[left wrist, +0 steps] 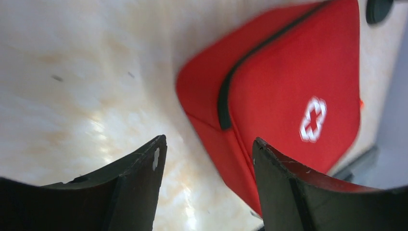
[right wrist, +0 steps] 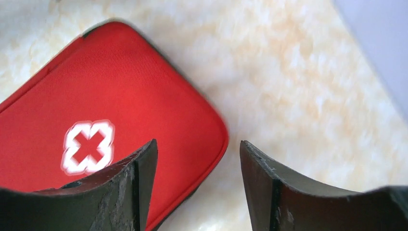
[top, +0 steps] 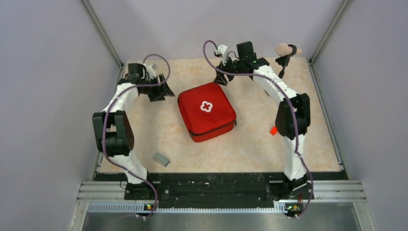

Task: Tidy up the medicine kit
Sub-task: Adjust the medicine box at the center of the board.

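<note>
The left arm [top: 120,103] and right arm [top: 284,94] were held bent beside the medicine kit [top: 207,111] on the table [top: 250,147]. The left jaws and right jaws were released.

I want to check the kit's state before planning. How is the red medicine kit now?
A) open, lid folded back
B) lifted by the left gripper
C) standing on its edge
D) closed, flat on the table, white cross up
D: the medicine kit lies flat on the table with its lid shut and the white cross facing up.
</note>
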